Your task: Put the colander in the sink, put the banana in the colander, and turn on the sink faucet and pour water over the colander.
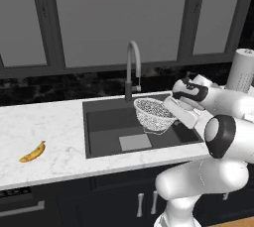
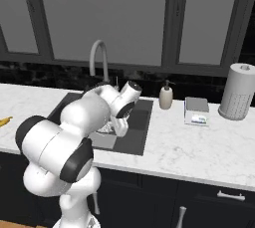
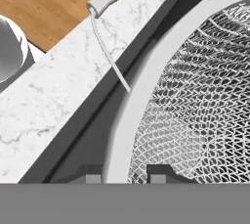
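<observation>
White mesh colander (image 1: 154,114) hanging tilted above the dark sink (image 1: 101,122), fingers (image 3: 157,175) clamping its right rim, banana (image 1: 32,152) lying far left on the marble table (image 1: 44,127)

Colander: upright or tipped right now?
Tipped. The colander hangs over the sink with its opening turned sideways, its rim pinched in the shut gripper.

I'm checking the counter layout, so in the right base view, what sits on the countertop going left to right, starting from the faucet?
sink faucet → soap dispenser → small scale → paper towel roll.
</observation>
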{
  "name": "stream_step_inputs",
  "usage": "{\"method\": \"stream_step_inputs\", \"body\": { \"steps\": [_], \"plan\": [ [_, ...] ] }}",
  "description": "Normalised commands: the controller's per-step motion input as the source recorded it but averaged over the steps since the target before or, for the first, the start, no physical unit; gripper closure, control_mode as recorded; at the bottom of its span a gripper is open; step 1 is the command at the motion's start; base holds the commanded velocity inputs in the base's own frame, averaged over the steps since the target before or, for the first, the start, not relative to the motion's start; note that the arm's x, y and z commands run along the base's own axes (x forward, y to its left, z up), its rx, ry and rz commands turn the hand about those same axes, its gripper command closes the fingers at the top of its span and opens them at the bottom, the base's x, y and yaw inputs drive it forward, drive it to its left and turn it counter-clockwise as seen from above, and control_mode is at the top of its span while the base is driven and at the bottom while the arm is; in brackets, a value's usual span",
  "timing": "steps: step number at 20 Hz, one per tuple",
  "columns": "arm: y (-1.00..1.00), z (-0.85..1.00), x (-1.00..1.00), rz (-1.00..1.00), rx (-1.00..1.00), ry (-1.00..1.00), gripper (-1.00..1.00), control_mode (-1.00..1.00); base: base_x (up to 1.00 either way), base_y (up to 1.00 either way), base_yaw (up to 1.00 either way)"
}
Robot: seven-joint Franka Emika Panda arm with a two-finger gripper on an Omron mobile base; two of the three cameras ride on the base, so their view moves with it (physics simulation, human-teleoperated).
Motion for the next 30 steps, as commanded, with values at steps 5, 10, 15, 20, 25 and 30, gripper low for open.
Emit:
{"method": "stream_step_inputs", "body": {
  "steps": [5,10,15,20,25,30],
  "plan": [
    [0.19,-0.38,0.22,0.03,0.00,-0.10,1.00,-1.00,0.00,0.00,0.00],
    [0.10,-0.36,0.36,0.02,0.00,-0.07,1.00,-1.00,0.00,0.00,0.00],
    [0.08,-0.36,0.35,0.02,0.00,-0.04,1.00,-1.00,0.00,0.00,0.00],
    [0.10,-0.34,0.29,0.02,0.00,-0.03,1.00,-1.00,0.00,0.00,0.00],
    [0.10,-0.31,0.19,0.04,0.00,-0.03,1.00,-1.00,0.00,0.00,0.00],
    [0.08,-0.28,0.15,0.06,0.00,-0.01,1.00,-1.00,0.00,0.00,0.00]
  ]
}}
